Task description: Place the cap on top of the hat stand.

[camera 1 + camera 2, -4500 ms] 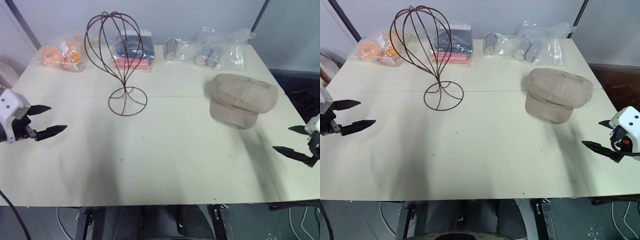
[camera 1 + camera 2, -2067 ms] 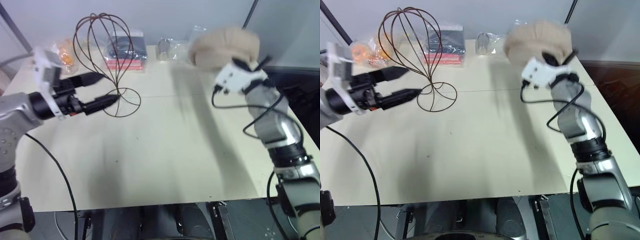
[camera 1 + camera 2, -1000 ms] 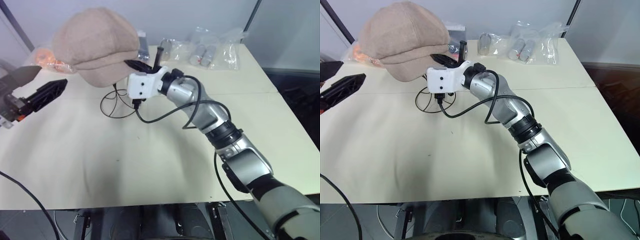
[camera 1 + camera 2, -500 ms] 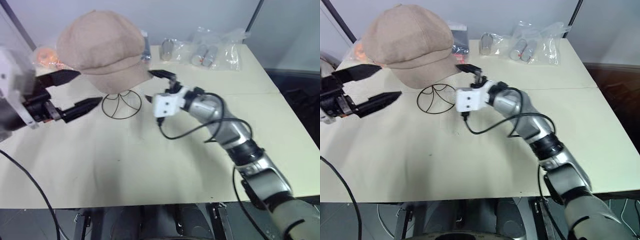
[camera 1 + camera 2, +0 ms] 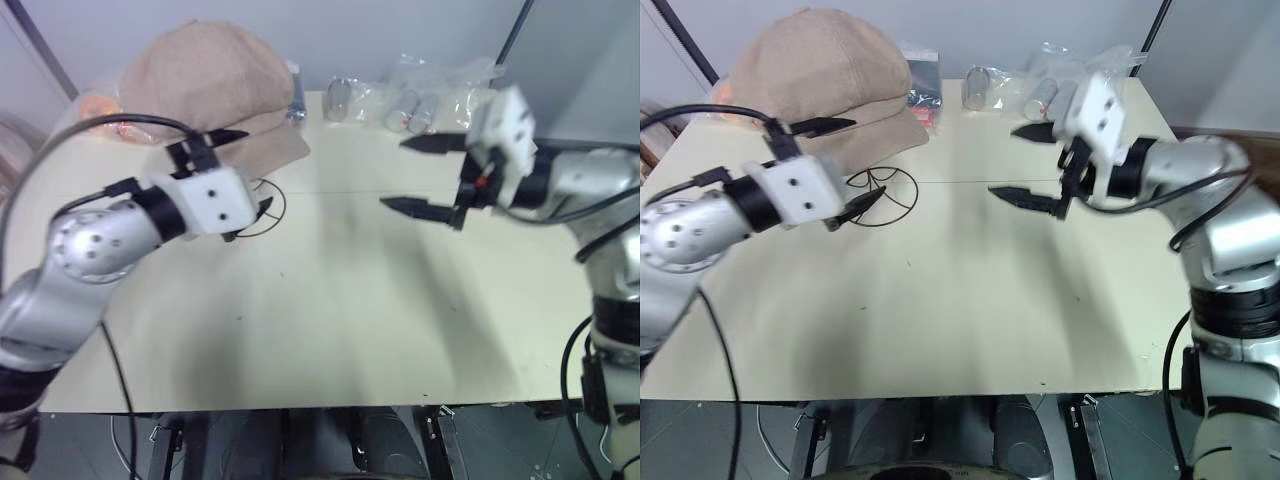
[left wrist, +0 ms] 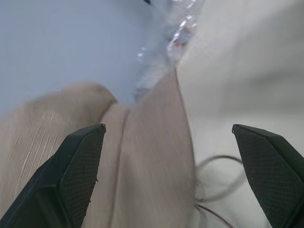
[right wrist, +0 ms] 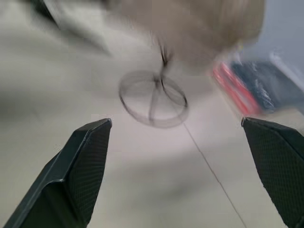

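Right gripper [image 5: 1025, 165] pulled back from cap [image 5: 825, 70], jaws spread wide, nothing held. Left gripper [image 5: 840, 168] swung in beside cap brim, fully open, empty. Cap seated over hat stand [image 5: 878, 194], at table's [image 5: 970, 300] far left.

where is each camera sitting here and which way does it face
Left eye, right eye: on the head, looking forward and down over the table; both arms show, left gripper and right gripper open.
Left wrist: looks along its fingers at the cap from close by.
Right wrist: looks between its fingers across the table at the hat stand.
Shared: all four show the cap resting on the hat stand.
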Robot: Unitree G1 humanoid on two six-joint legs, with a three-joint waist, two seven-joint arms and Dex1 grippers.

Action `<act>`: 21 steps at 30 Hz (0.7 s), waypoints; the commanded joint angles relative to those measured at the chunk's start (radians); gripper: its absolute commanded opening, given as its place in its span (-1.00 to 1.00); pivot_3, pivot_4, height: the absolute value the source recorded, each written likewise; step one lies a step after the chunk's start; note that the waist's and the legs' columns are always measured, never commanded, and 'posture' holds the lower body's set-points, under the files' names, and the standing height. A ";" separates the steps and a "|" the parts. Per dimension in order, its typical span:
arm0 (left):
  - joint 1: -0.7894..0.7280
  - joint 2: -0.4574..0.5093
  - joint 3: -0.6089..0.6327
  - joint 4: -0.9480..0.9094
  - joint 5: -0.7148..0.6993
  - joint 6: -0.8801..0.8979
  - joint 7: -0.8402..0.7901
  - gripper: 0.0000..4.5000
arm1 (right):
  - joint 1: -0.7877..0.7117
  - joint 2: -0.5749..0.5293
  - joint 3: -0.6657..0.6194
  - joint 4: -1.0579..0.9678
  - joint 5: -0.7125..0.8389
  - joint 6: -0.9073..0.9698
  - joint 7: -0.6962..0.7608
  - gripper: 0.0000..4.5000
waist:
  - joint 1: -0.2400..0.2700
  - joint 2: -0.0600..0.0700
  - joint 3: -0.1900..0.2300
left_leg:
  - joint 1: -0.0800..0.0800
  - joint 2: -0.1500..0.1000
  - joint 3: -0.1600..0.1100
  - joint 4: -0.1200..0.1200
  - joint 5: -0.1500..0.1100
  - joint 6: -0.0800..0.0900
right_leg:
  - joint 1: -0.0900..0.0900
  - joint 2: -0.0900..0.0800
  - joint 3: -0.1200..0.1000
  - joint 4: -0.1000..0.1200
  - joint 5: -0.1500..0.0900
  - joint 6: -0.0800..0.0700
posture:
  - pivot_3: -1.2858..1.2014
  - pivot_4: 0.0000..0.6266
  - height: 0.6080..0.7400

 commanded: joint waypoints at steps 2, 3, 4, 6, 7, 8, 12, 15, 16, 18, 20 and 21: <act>-0.073 -0.047 -0.086 0.058 0.232 -0.073 0.012 1.00 | -0.045 -0.050 -0.087 -0.020 0.169 0.142 0.012 1.00 | 0.004 0.000 0.000 | 0.000 0.000 0.000 0.000 -0.001 0.001 | 0.000 0.000 0.000 0.000 0.000 0.000 | 0.03 -0.52 1.00; -0.085 -0.061 -0.100 0.070 0.265 -0.088 0.007 1.00 | -0.051 -0.055 -0.090 -0.019 0.180 0.150 0.008 1.00 | 0.004 0.000 0.000 | -0.001 0.000 0.000 0.000 -0.001 0.001 | 0.000 0.000 0.000 -0.001 0.000 0.000 | 0.03 -0.52 1.00; -0.097 -0.073 -0.112 0.082 0.300 -0.107 0.005 1.00 | -0.057 -0.054 -0.092 -0.017 0.189 0.155 -0.004 1.00 | 0.004 0.000 0.000 | -0.001 0.000 0.001 0.000 -0.001 0.002 | -0.001 -0.001 0.000 -0.001 0.000 0.000 | 0.03 -0.52 1.00; -0.110 -0.099 -0.122 0.099 0.348 -0.124 -0.002 1.00 | -0.066 -0.049 -0.095 -0.012 0.205 0.162 -0.026 1.00 | 0.004 0.000 0.000 | -0.003 0.000 0.001 0.001 -0.001 0.002 | -0.002 -0.001 0.000 -0.001 0.000 0.000 | 0.03 -0.52 1.00; -0.115 -0.111 -0.126 0.107 0.367 -0.137 -0.007 1.00 | -0.068 -0.046 -0.095 -0.009 0.210 0.164 -0.037 1.00 | 0.003 0.000 0.000 | -0.003 0.000 0.001 0.001 -0.001 0.002 | -0.002 -0.001 0.000 -0.001 0.000 0.000 | 0.03 -0.52 1.00; -0.117 -0.122 -0.128 0.110 0.380 -0.150 -0.013 1.00 | -0.065 -0.044 -0.091 -0.009 0.211 0.160 -0.044 1.00 | 0.004 0.000 0.000 | -0.003 0.000 0.001 0.001 -0.001 0.002 | -0.003 -0.001 0.000 0.000 0.000 0.000 | 0.03 -0.52 1.00; -0.102 -0.148 -0.092 0.111 0.397 -0.187 -0.034 0.59 | -0.045 -0.037 -0.072 -0.018 0.206 0.142 -0.069 1.00 | 0.004 0.000 0.000 | -0.004 0.000 0.001 0.001 -0.001 0.002 | -0.003 -0.001 0.000 0.000 0.000 0.001 | 0.03 -0.52 1.00; -0.089 -0.149 -0.054 0.119 0.404 -0.203 -0.036 -0.06 | -0.037 -0.031 -0.061 -0.017 0.203 0.133 -0.078 1.00 | 0.003 0.000 0.000 | -0.004 0.000 0.001 0.001 -0.001 0.002 | -0.003 -0.001 0.000 0.000 0.000 0.001 | 0.03 -0.52 1.00; -0.081 -0.147 -0.040 0.122 0.401 -0.211 -0.038 -0.31 | -0.036 -0.030 -0.055 -0.014 0.198 0.128 -0.079 1.00 | 0.003 0.000 0.000 | -0.004 0.000 0.001 0.001 -0.001 0.002 | -0.003 -0.001 0.000 0.000 0.000 0.001 | 0.03 -0.52 1.00; -0.066 -0.144 -0.017 0.126 0.396 -0.228 -0.042 -0.79 | -0.034 -0.030 -0.044 -0.008 0.186 0.115 -0.078 1.00 | 0.003 0.000 0.000 | -0.004 0.000 0.001 0.001 -0.001 0.002 | -0.003 -0.001 0.000 0.000 0.000 0.001 | 0.03 -0.52 1.00; -0.041 -0.140 0.020 0.127 0.386 -0.251 -0.037 -0.98 | -0.039 -0.028 -0.033 0.010 0.176 0.109 -0.084 1.00 | 0.004 0.000 0.000 | -0.004 0.000 0.001 0.001 -0.001 0.002 | -0.003 -0.001 0.000 0.000 0.000 0.001 | 0.03 -0.52 1.00; -0.027 -0.138 0.044 0.130 0.380 -0.270 -0.028 -0.98 | -0.042 -0.027 -0.029 0.020 0.170 0.104 -0.084 1.00 | 0.003 0.000 0.000 | -0.004 0.000 0.001 0.001 -0.001 0.002 | -0.003 -0.001 0.000 0.000 0.000 0.001 | 0.03 -0.52 1.00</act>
